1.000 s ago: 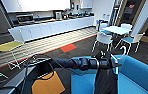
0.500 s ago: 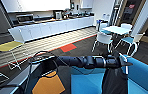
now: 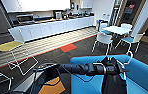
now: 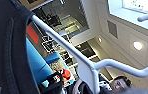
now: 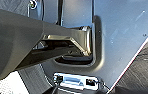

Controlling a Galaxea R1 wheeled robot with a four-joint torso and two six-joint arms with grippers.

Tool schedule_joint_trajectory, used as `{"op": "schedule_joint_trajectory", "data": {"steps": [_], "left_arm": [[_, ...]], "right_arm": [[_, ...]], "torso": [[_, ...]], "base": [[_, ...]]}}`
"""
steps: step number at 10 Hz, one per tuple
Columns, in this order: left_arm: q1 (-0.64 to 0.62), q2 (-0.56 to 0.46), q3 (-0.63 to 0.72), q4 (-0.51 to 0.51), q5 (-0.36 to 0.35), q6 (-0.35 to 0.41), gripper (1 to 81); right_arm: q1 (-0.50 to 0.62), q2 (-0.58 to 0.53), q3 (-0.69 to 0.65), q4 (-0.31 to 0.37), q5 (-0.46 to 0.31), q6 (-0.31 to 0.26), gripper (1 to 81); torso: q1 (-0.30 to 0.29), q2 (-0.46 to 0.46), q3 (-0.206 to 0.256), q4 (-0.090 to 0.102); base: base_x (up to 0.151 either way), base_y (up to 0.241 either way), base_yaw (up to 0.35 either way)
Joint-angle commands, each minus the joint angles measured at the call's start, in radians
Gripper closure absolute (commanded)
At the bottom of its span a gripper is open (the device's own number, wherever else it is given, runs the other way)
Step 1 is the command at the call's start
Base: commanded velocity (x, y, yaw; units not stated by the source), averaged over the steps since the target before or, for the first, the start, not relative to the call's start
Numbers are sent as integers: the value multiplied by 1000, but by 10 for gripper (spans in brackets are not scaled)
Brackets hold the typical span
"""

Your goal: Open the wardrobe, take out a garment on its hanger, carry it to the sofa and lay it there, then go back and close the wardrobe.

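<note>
Left gripper (image 3: 116,69), clamped on the hanger (image 3: 126,62), keeps the garment (image 3: 112,81) hanging free above the sofa (image 3: 142,75) at five o'clock; right gripper state cannot be told.

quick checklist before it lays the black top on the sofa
1. Garment on the hanger: ok, shoulders draped over it.
2. Hanger carried at the left gripper: ok; grip of the fingers: ok, clamped on it.
3. Sofa directly below the garment: ok.
4. Garment above the seat, not dragging: ok.
5. Seat under the garment free: cannot tell, hidden by the top.
6. Right gripper state: cannot tell.
</note>
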Motion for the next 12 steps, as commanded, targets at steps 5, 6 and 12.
{"op": "schedule_joint_trajectory", "data": {"steps": [5, 6, 12], "left_arm": [[-43, 28, -68, 239, -28, 8, 811], [-24, 22, -111, 271, -30, 8, 811], [79, -21, -237, 391, -38, 8, 811]], "right_arm": [[8, 15, 8, 0, -52, -3, 10], [8, 15, 8, 0, -52, -3, 10], [4, 15, 8, 2, -47, -3, 10]], "torso": [[0, 0, 0, 0], [0, 0, 0, 0], [0, 0, 0, 0]], "base": [[0, 0, 0], [0, 0, 0], [0, 0, 0]]}}
